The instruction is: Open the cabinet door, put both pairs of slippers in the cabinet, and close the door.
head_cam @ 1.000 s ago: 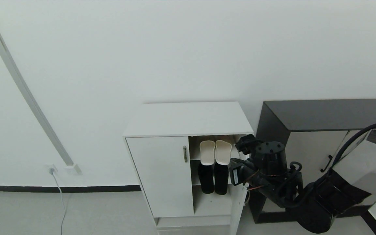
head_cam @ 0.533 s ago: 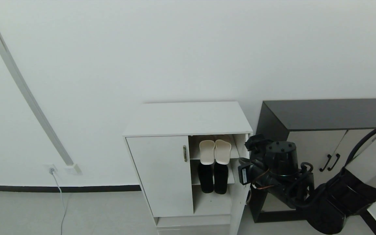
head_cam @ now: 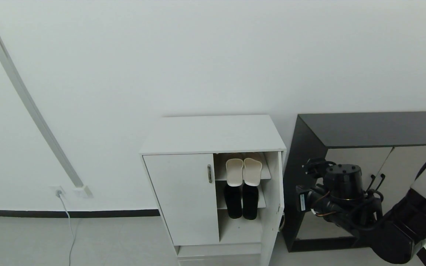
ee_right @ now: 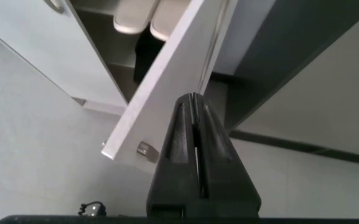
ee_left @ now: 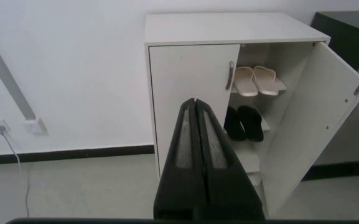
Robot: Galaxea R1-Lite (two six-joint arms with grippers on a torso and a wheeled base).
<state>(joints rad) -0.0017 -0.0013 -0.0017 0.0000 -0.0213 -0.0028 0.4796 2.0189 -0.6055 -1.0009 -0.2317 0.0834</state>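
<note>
The white cabinet (head_cam: pixel 213 135) stands against the wall with its left door (head_cam: pixel 181 197) closed and its right door (head_cam: pixel 275 207) swung open. Inside, a cream pair of slippers (head_cam: pixel 243 171) rests on the upper shelf and a black pair (head_cam: pixel 241 201) on the shelf below. My right gripper (ee_right: pixel 195 102) is shut and empty, hovering just outside the open door (ee_right: pixel 160 93), right of it in the head view (head_cam: pixel 312 164). My left gripper (ee_left: pixel 196 106) is shut and empty, held back in front of the closed door (ee_left: pixel 191 93).
A black cabinet (head_cam: pixel 368 129) stands right beside the white one, directly behind my right arm. A wall socket with a hanging cable (head_cam: pixel 59 192) and a slanted wall conduit (head_cam: pixel 24 96) are at the left. Bare floor lies in front of the cabinet.
My right arm has drawn back to the right and slightly down, away from the cabinet opening. The right door's edge now shows unobstructed. The slippers have not moved.
</note>
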